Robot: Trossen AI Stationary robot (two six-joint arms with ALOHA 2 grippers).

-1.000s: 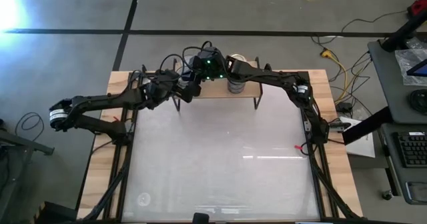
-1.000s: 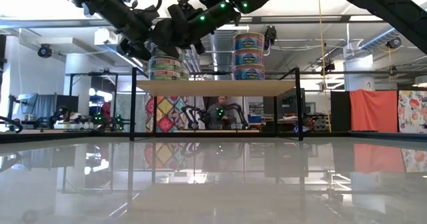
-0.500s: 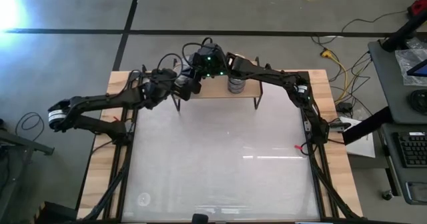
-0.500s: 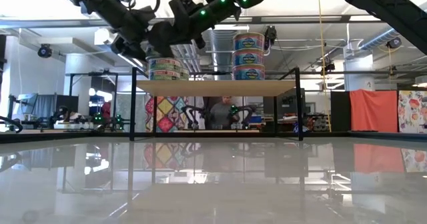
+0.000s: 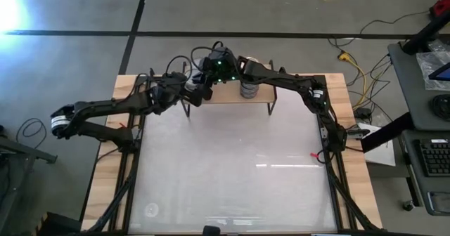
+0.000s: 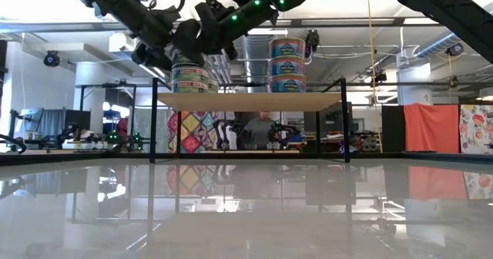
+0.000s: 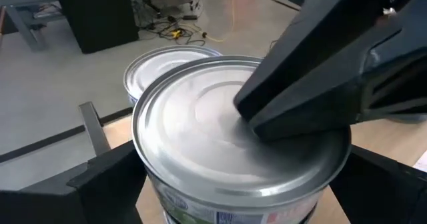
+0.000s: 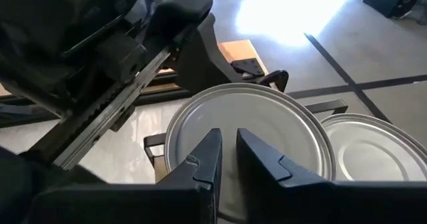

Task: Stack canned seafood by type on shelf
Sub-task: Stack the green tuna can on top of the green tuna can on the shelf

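Observation:
The light-wood shelf stands at the table's far edge. On its left part stands a stack of three tins. The top tin has a silver lid. My left gripper is open, with one finger on each side of that tin; I cannot tell whether they touch its wall. My right gripper is shut over the lid. A stack of three tins stands further right on the shelf. Another silver-topped tin sits just behind the left stack. My right gripper rests its shut fingertips on the top tin's silver lid, near the lid's middle. The fingers slant down onto it from the table's right side. The tin stands upright on the tin below it on the shelf.
Both arms crowd the shelf's left end. The shelf's thin black legs stand on the glossy white table, which stretches toward the near edge. Beyond the table a person sits among workbenches.

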